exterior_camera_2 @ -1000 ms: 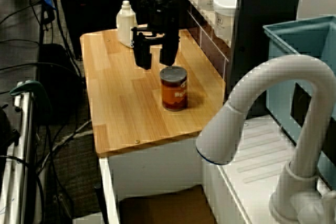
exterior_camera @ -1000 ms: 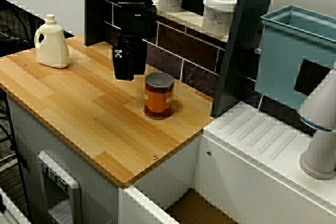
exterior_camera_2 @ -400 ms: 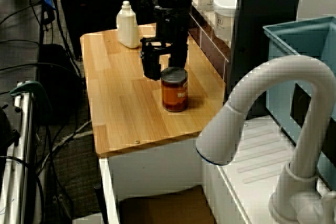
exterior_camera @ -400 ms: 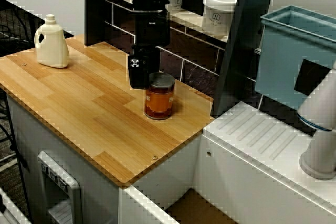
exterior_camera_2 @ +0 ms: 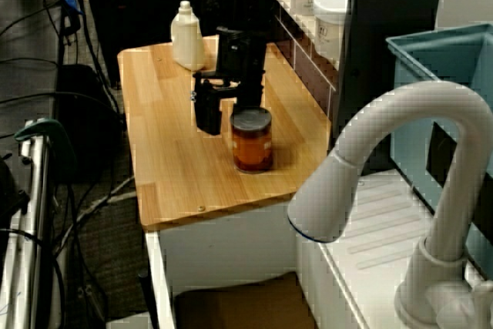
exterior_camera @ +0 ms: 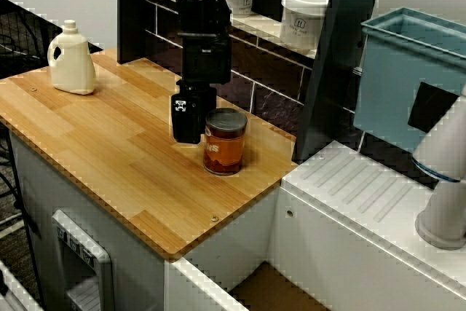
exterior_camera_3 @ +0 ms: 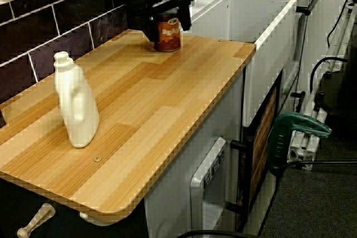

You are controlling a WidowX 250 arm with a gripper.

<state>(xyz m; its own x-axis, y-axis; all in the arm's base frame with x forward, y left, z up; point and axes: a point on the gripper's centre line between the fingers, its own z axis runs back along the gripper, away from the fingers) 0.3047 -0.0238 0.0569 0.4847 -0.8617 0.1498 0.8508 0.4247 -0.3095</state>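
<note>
Pincer [exterior_camera_2: 227, 117] has dropped to jar [exterior_camera: 224, 143] level; the jar now sits slightly farther from the white bottle [exterior_camera: 70, 60]
The jar stands on the surface [exterior_camera: 109, 143], well apart from the bottle, at the opposite end. Its long axis is vertical, lid up, label facing sideways. The pincer is released, its fingers spread wider than the jar: both fingers hang on the bottle-facing side, beside the jar body rather than around it. Contact with the glass cannot be confirmed
</note>
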